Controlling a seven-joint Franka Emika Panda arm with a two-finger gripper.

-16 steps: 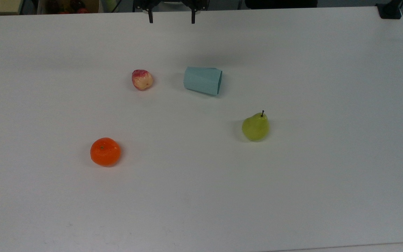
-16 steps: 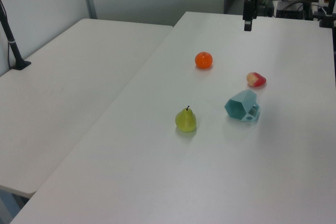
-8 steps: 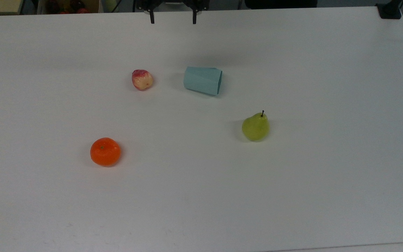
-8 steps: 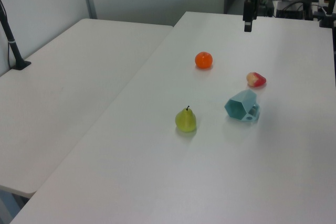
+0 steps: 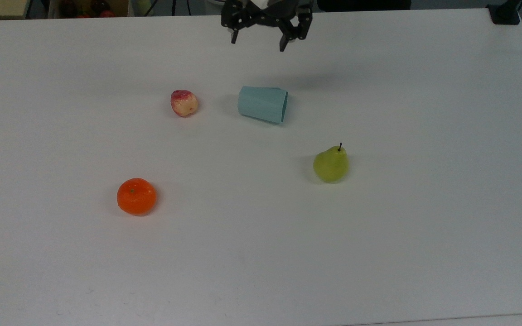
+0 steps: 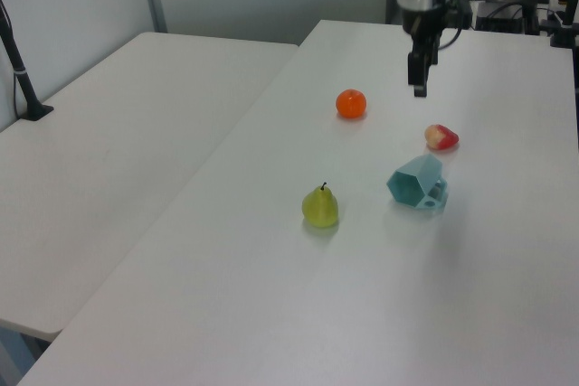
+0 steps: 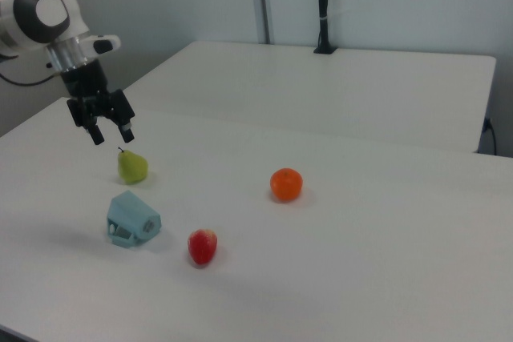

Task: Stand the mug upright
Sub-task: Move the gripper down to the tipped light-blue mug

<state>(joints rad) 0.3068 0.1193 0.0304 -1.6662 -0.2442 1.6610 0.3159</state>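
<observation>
Top view: the mug (image 5: 262, 104) lies on its side on the white counter (image 5: 379, 235), rim toward the top view's right, between a strawberry (image 5: 184, 103) and a pear (image 5: 331, 164). The tool (image 5: 258, 43) hangs above the counter's far edge, well apart from the mug, fingers spread and empty. An orange (image 5: 136, 196) sits nearer the top view's lower left.

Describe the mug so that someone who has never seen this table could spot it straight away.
On the white table, look below the open gripper in the top view. The mug lies on its side between the red-and-cream fruit and the green pear. It is the one pale teal, flat-faceted thing with a hexagonal mouth; its neighbours are rounded fruit.
</observation>
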